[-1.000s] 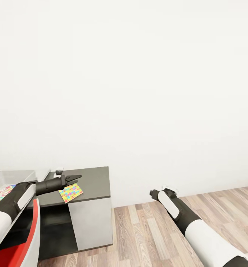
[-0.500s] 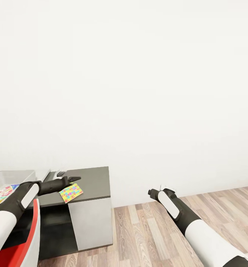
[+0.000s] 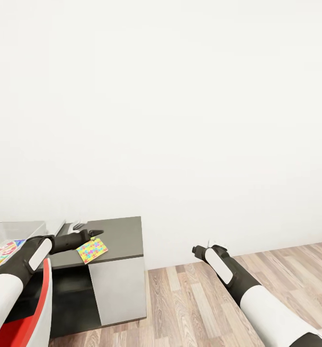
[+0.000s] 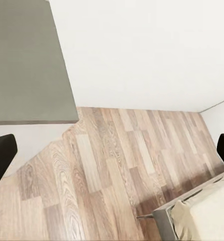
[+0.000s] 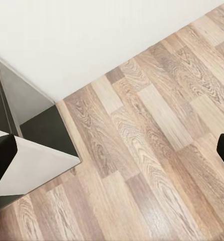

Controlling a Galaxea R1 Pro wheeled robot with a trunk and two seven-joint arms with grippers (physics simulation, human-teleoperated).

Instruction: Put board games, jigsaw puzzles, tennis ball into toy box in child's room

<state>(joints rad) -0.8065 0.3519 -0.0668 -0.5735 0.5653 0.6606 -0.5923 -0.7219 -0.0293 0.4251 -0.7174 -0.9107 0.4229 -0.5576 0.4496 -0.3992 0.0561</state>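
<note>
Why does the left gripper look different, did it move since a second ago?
Yes. The left gripper pulled back a little toward the robot over the dark desk, ending closer above the jigsaw puzzle, which stayed put.

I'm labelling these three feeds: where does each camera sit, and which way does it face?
Head: up high, facing the white wall over the dark desk; both arms show.
Left wrist: by the left claw, facing floor, wall and bed corner; fingertips at the edges.
Right wrist: by the right claw, facing floor and desk.
All three share the wood floor.

No legible text or numbers anywhere; print on game box (image 3: 2, 250) too blurred to read
</note>
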